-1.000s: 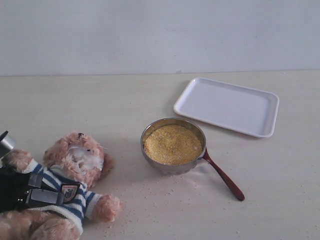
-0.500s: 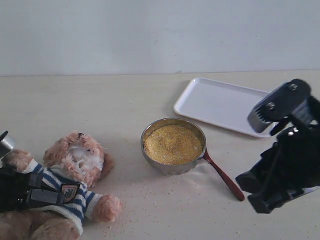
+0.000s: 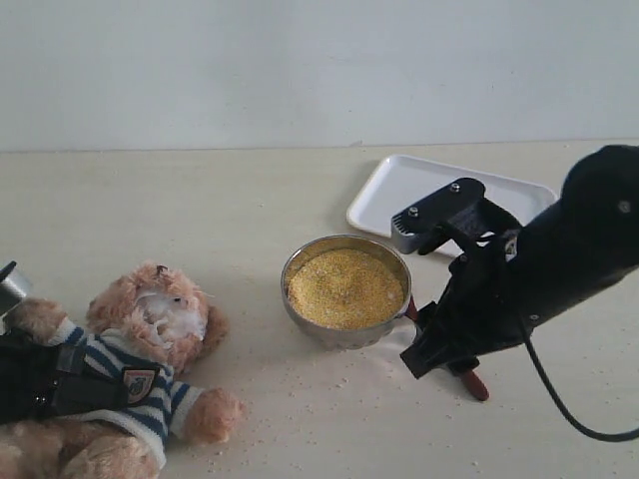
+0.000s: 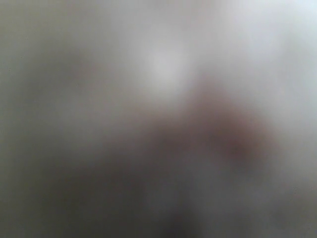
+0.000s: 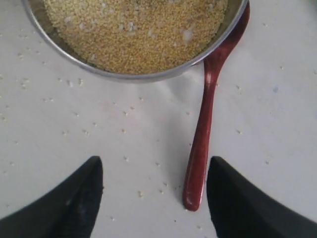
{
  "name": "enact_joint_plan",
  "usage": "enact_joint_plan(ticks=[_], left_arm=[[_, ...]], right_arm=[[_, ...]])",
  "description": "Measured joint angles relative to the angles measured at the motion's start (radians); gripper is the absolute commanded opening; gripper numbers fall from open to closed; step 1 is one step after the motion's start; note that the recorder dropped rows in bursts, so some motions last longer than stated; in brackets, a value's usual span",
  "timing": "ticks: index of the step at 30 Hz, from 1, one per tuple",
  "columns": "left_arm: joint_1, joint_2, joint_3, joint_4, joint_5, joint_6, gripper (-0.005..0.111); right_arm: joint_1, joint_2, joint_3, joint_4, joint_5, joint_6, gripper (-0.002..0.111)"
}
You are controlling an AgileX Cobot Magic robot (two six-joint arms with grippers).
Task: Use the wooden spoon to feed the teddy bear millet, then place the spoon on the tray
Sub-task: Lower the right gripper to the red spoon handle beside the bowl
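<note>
The teddy bear lies on its back at the front left. My left gripper is clamped across its striped shirt; the left wrist view is only a blur. Millet fills a metal bowl in the middle of the table. The wooden spoon lies on the table with its round end against the bowl's right side. My right gripper hovers open above the handle's end, which lies just inside one finger. In the exterior view the right gripper hides most of the spoon. The white tray sits behind, partly hidden by the arm.
Stray millet grains are scattered on the pale table around the bowl and in front of the bear. A plain wall closes the far side of the table.
My right arm has come in from the right and lowered over the spoon handle with its jaws wide. The bear, the left gripper, bowl and spoon have not moved.
</note>
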Motion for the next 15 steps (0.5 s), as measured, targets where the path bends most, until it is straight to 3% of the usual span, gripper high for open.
enact_joint_plan(ticks=[6, 15], left_arm=[[0.0, 0.0, 0.0, 0.0, 0.0, 0.0, 0.006], [0.0, 0.0, 0.0, 0.0, 0.0, 0.0, 0.006]], right_arm=[[0.0, 0.093, -0.054, -0.081, 0.081, 0.06, 0.059], [0.0, 0.155, -0.054, -0.13, 0.066, 0.081, 0.059]])
